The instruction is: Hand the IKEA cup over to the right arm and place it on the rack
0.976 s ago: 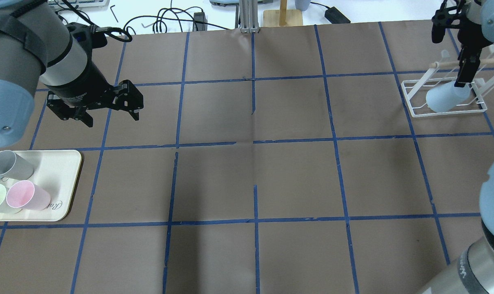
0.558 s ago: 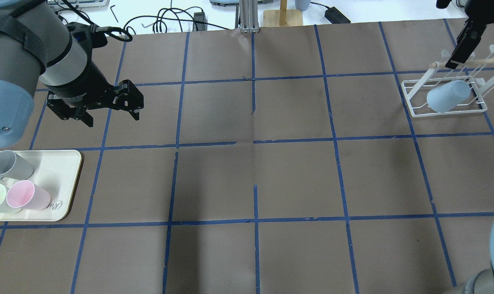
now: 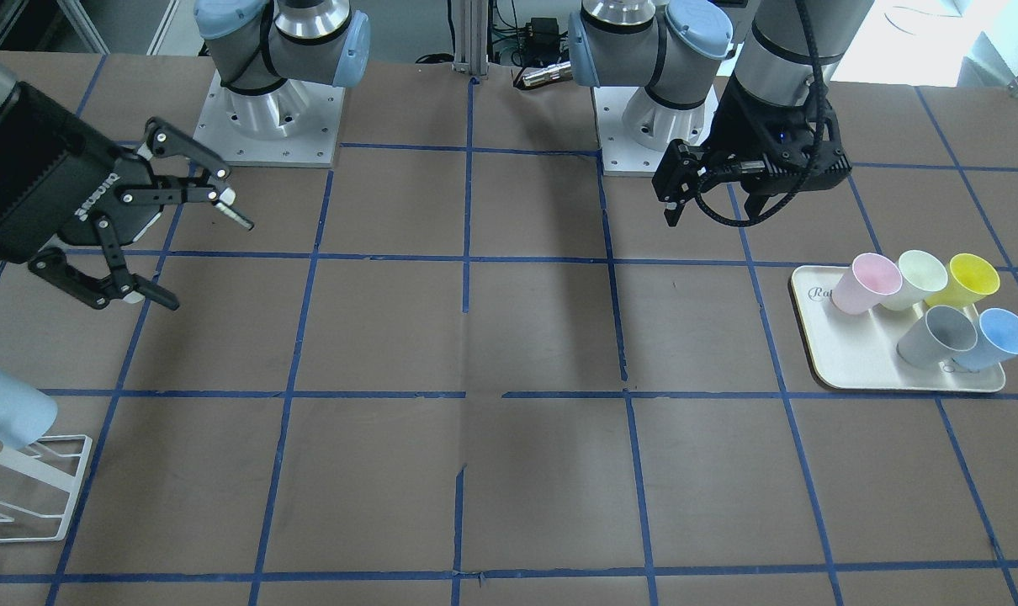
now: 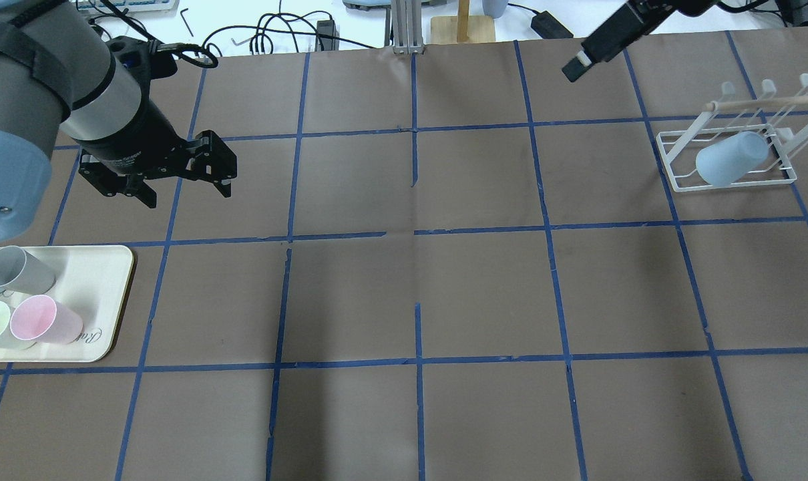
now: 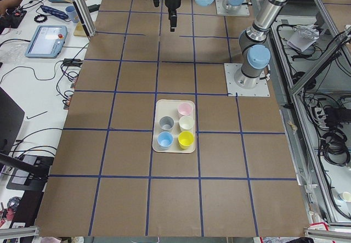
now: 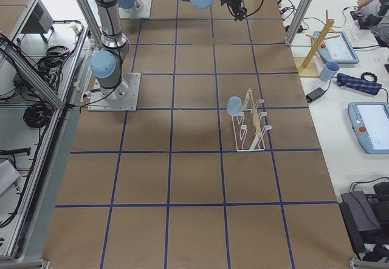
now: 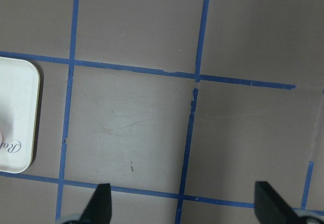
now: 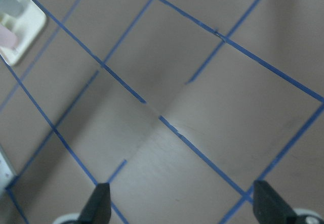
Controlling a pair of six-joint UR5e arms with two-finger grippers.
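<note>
Two claws, both spread wide and holding nothing. The IKEA cup (image 4: 731,159) sits tilted on the rack (image 4: 734,185), propped on the slanted rods at the side nearer the robot, with its pale-blue body above the wire base. Neither claw touches it. The rack stands on the robot's right half of the surface (image 4: 484,294), closer to the edge away from the robot than to the robot's own edge.

The right claw (image 3: 202,261) hangs high, well apart from the rack, its white-tipped fingers far apart. Its wrist view shows only brown surface and blue tape lines between the fingertips. In the overhead view just one finger (image 4: 601,43) pokes in at the top.

The left claw (image 4: 185,195) hovers over the left half, fingers apart and pointing down. Its wrist view has bare surface between the fingertips and one corner of the tray (image 4: 110,267) at the side.

On the tray sit five more: a pink cup (image 3: 864,282), a green cup (image 3: 917,276), a yellow cup (image 3: 967,279), a grey cup (image 3: 938,335) and a blue cup (image 3: 993,337), packed close together.
</note>
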